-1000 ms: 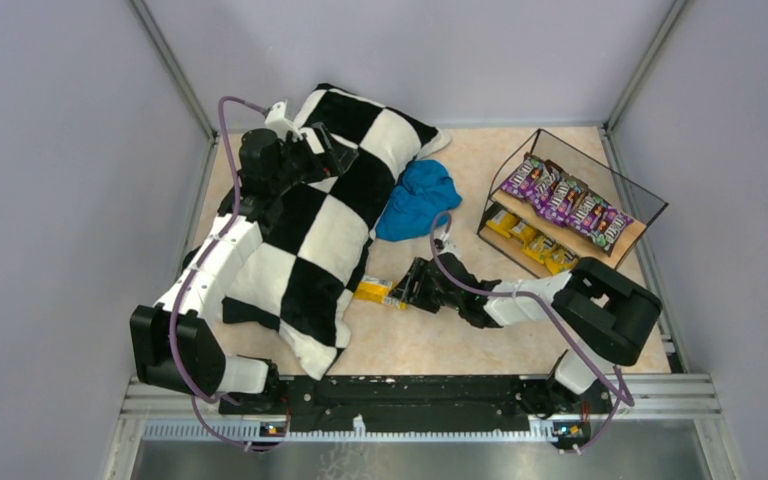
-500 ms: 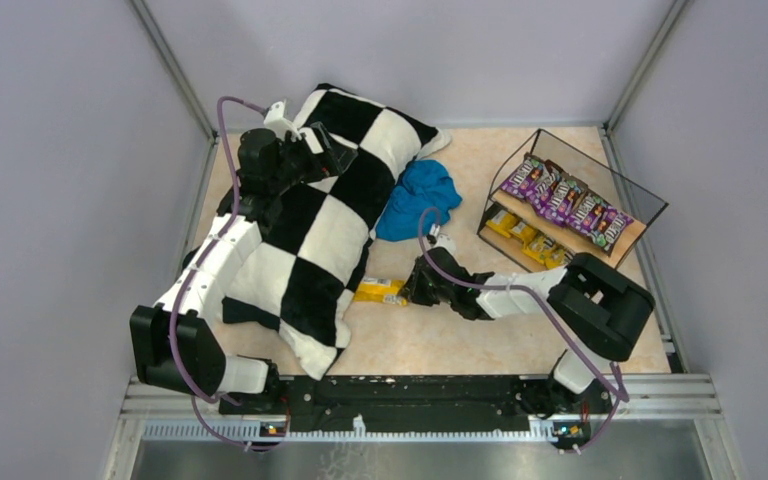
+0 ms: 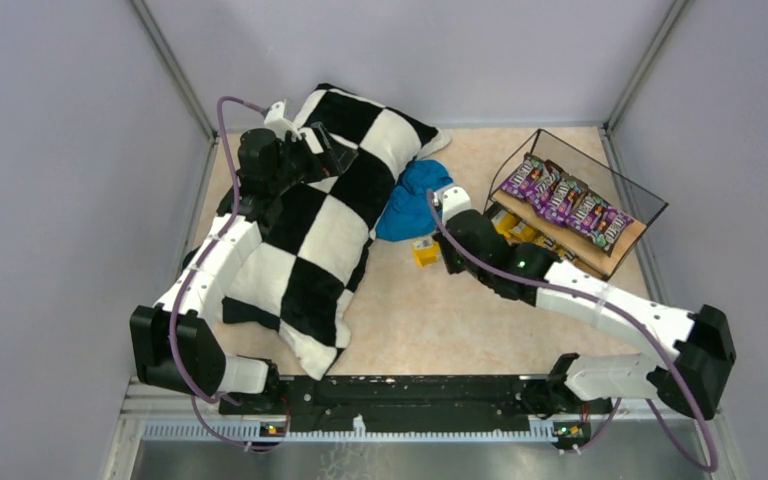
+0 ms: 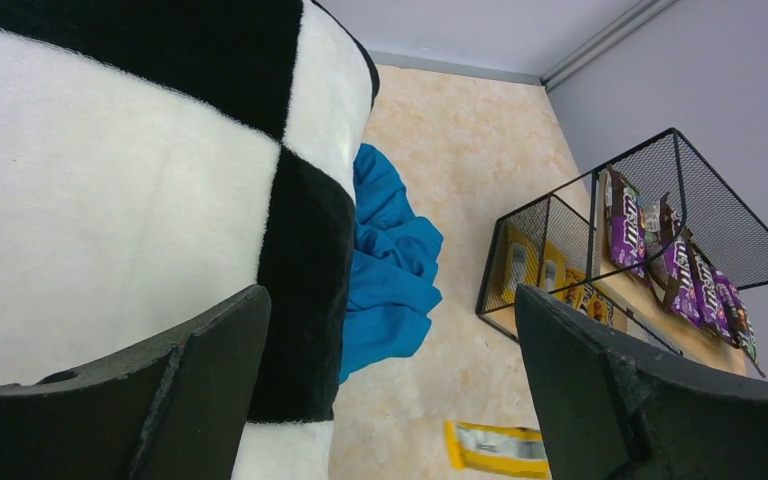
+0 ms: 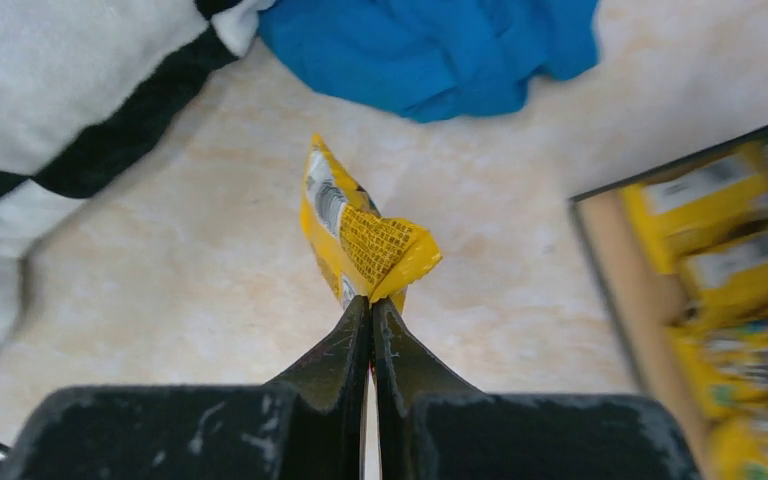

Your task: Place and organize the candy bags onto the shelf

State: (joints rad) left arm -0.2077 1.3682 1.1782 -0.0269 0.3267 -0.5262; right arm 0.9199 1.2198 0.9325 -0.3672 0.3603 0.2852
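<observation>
Right wrist view: my right tool (image 5: 372,300) is clamped tight, jaws all but meeting, on one crumpled end of a yellow candy bag (image 5: 355,225). Only that end is pinched; the rest of the packet sticks out free past my fingertips.

From above, the bag is near the middle of the desk (image 3: 430,330), just on the near side of the blue cloth (image 3: 415,200) and left of the shelf (image 3: 600,166), which stands askew in the far right corner. I judge it lifted off the desk, though I cannot be sure.

My worries, as I read it:
- With so thin a bite on a slick wrapper, a quick swing could let the bag pivot or slide out.
- The loose end could droop and snag the wire frame or the edge of the upper board, where the purple bags (image 3: 565,200) sit in a row.
- The lower board's opening is low and already holds yellow bags (image 5: 730,265), so a crooked entry could shove them out of line.

The bag's long axis runs in line with my fingers. Its free end points away from me, toward the checkered pillow (image 3: 310,230) and the desk's left edge, so away from the shelf. It is also twisted, one face turned partly sideways.

My left tool (image 4: 390,300) is spread wide with nothing in it, above the pillow
</observation>
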